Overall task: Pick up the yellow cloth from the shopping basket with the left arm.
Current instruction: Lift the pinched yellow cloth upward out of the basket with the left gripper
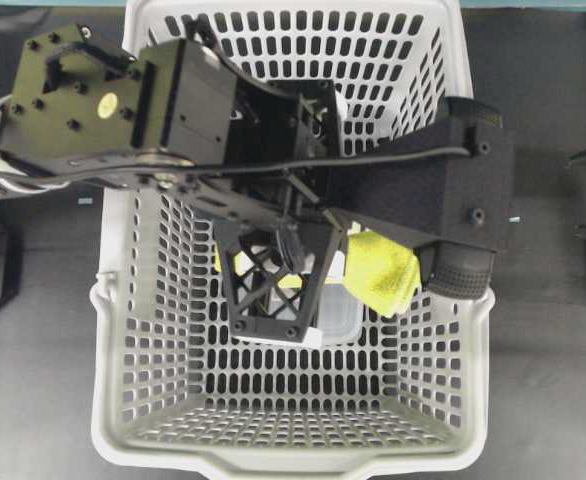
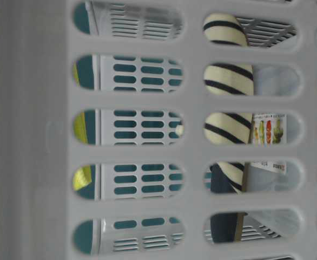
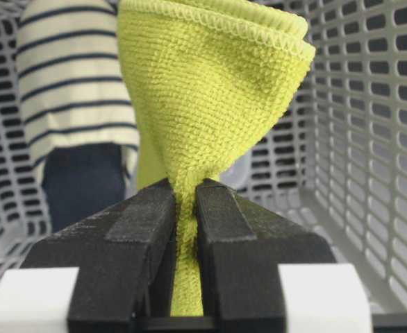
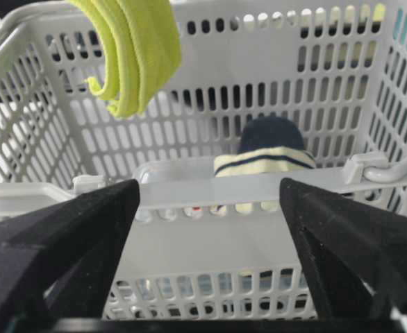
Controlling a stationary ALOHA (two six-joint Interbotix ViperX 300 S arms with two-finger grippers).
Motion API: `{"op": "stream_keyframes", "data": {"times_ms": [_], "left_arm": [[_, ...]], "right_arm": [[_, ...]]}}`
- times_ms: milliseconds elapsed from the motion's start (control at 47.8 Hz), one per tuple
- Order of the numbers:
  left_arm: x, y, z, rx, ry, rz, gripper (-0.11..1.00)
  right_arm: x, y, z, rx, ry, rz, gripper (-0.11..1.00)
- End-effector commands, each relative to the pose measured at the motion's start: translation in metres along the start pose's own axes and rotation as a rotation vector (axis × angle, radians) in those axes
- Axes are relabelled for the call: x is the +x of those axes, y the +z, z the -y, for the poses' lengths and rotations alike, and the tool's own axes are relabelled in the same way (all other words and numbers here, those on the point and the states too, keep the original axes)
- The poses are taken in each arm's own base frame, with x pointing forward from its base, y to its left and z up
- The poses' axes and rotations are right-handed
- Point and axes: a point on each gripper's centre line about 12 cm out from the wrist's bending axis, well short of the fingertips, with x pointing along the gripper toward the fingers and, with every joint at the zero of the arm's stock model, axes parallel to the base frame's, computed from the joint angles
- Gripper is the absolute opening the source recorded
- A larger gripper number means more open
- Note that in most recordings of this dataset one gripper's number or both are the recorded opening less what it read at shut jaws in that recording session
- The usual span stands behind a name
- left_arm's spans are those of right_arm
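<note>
Yellow cloth (image 3: 210,90) is showing as looped terry, fuzzy and matt, stitched overlock hem along its top edge, bunching where it is pinched between the left gripper's (image 3: 184,208) jaws. Those jaws are looking like matt black grainy plastic or rubber, with smooth white blocks lower down either side. Shopping basket (image 3: 370,139) beyond the jaws is reading as smooth light grey moulded plastic with a slight sheen, slotted all over. Striped slipper (image 3: 71,76) left of and behind the jaws is looking like soft knit fabric, cream and navy, matt. Right gripper's (image 4: 210,208) fingers (image 4: 64,236) are showing rough matt black.
</note>
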Motion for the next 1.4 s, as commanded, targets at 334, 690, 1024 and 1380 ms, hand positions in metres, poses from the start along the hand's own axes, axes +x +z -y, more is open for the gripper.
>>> {"op": "stream_keyframes", "data": {"times_ms": [334, 690, 1024, 1380], "left_arm": [[-0.018, -0.053, -0.014, -0.113, 0.031, -0.121, 0.05], [-0.008, -0.068, -0.018, -0.154, 0.036, -0.121, 0.05], [-0.002, -0.065, -0.018, -0.152, 0.038, -0.116, 0.05], [0.005, -0.056, -0.013, -0.137, 0.032, -0.1, 0.05]], "right_arm": [[-0.001, 0.006, 0.0, 0.013, -0.001, 0.02, 0.78], [-0.001, 0.005, 0.0, 0.014, 0.001, 0.017, 0.78], [0.0, 0.003, 0.0, 0.013, -0.003, 0.011, 0.78], [0.0, 0.001, 0.004, 0.018, -0.024, 0.01, 0.78]]}}
